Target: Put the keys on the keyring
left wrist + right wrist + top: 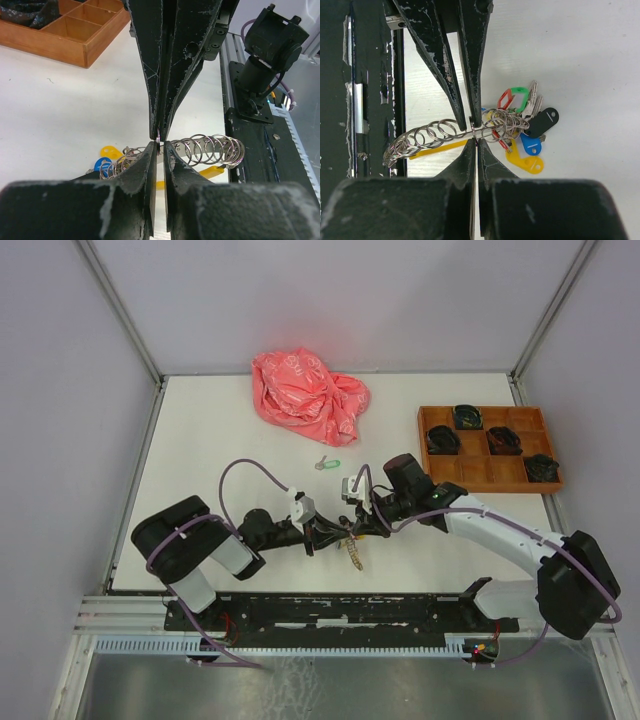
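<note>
**Both grippers pinched on the keyring, no key being fed yet**

Status at that frame: L gripper point(159, 146) and R gripper point(476, 141) were clamped nose-to-nose on the same thin keyring point(158, 137), near the front edge of the table point(220, 440), between the two bases. Jaws on each were almost flat together, w/ only the wire between them. A chain of rings point(420, 137) trailed off one side. The key bunch point(517, 125), w/ black, blue and yellow tags, trailed off the other.

Task keys:
- The green-tag key point(327, 464) lay loose on the table between the pink bag point(305, 395) and the grippers, apart from both.
- A red tag point(504, 100) and a green tag point(521, 91) showed at the bunch in the R wrist cam. I couldn't tell whether they were threaded on or just lying against it.

My read: I was at the hold-and-spread-the-ring step. Next move IMO needed one gripper to keep the ring while the other let go and fetched the loose key, then lined its hole up w/ the split in the ring. The wire was thin, so I rated slip-out from the pads as the main risk.

Containers:
- The wooden tray point(480, 472) sat at far right, well apart from the work. Four compartments held one dark item point(466, 417) each, too small to ID. The rest looked like bare wood.
- The bag was crumpled, contents not visible.
</note>
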`<state>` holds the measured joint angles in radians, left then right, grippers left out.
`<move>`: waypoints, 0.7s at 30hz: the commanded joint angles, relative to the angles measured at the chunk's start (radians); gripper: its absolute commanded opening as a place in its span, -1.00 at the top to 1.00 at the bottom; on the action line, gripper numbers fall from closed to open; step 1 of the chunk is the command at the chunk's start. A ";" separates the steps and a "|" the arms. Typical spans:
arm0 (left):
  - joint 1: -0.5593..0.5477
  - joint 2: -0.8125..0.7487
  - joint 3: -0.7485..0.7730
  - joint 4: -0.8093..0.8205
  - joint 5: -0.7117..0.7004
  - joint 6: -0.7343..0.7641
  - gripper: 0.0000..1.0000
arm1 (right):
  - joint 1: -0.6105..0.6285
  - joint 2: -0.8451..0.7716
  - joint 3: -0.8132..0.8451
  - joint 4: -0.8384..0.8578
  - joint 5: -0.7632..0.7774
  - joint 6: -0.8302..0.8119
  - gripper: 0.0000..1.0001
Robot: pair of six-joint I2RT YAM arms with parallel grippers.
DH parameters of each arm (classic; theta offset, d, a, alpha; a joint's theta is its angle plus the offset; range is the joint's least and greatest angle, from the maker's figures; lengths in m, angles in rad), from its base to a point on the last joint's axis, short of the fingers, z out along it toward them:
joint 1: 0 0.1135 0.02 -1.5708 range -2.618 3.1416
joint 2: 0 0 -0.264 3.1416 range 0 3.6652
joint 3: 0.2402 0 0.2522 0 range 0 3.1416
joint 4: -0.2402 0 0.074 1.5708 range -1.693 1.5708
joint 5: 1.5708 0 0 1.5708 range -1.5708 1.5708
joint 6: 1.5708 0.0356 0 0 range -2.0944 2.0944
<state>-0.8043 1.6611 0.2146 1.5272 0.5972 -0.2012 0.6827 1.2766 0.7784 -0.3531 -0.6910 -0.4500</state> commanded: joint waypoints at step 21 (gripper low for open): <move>0.011 -0.002 -0.039 0.202 -0.120 0.092 0.95 | -0.003 0.038 0.132 0.014 0.072 0.043 0.62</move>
<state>-0.8043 1.6939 0.2222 1.5307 0.5808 -0.1799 0.6838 1.3174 0.8368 -0.4381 -0.6685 -0.4808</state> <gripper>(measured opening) 0.042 0.154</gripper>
